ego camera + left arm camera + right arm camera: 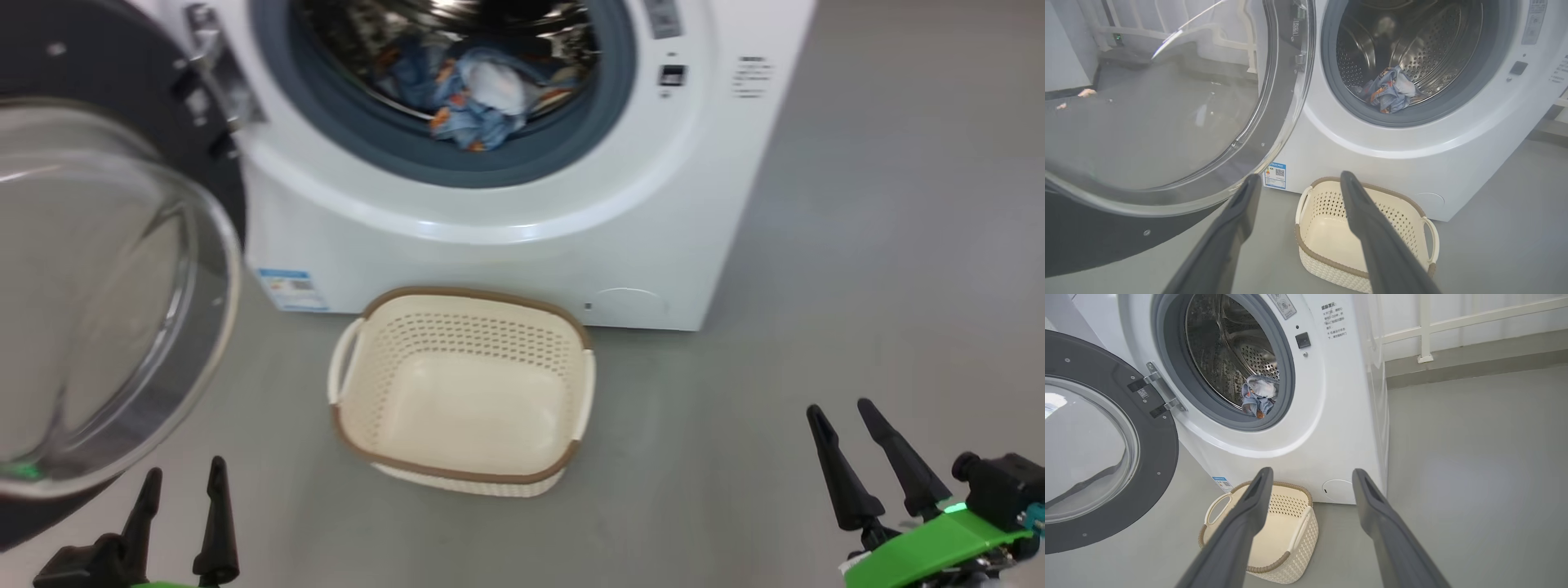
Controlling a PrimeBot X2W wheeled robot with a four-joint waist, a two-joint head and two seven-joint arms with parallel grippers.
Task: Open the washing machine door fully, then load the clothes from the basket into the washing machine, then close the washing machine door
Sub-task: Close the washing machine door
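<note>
Head view: blue-and-cream printed clothes (482, 102) lie in the steel drum (351, 37) of the white front-loading washing machine (490, 269), its round black-rimmed glass door (98, 286) open. The cream-white perforated plastic basket (490, 335) before it is bare inside. The left gripper (185, 467) and right gripper (838, 406) hold their jaws apart, empty.

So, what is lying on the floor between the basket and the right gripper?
Nothing lies there: the head view shows bare grey floor between the basket and the right gripper.
</note>
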